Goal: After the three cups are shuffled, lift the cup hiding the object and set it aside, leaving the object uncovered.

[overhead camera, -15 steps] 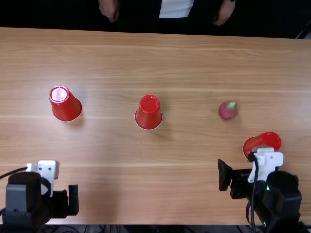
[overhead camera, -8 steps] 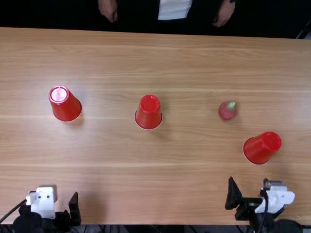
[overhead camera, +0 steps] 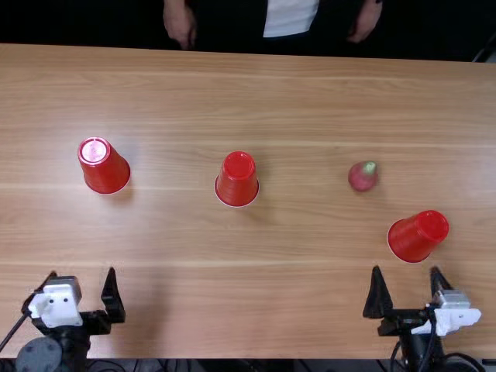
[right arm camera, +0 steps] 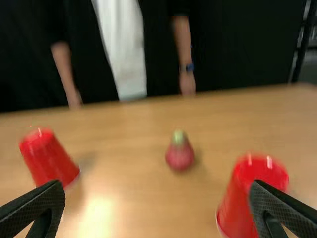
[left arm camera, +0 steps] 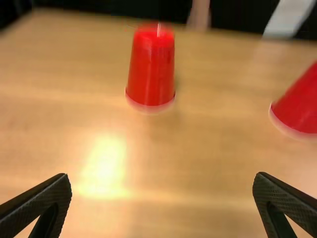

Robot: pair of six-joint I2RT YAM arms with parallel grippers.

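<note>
Left gripper (overhead camera: 80, 286): by the tabletop's near edge toward the near-left corner, claw spread wide, holding nothing.

Left cup (overhead camera: 101, 166): upside down, toward the left edge, about midway between near and far edges.

Middle cup (overhead camera: 236, 180): upside down, near the tabletop's centre, well apart from the others.

Object (overhead camera: 363, 176): small, rounded, reddish with a green tip. It sits uncovered on the tabletop (overhead camera: 310, 93), right of centre.

Right cup (overhead camera: 417, 235): upside down, set down nearer the near edge and right edge than the object, apart from it.

Right gripper (overhead camera: 406, 288): by the near edge toward the near-right corner, claw spread wide, empty, short of the right cup.

Handling, judged:
- The cups look like thin plastic: light, slick, easily crushed.
- Best hold is a gentle pinch across the tapered wall near the closed end.
- The object looks light and may roll if nudged.

Against the earlier frames:
- The right gripper stood right at the right cup a second ago. It has drawn back to the near edge.
- The left gripper has turned to face the far edge.
- The cups and object have not shifted.
</note>
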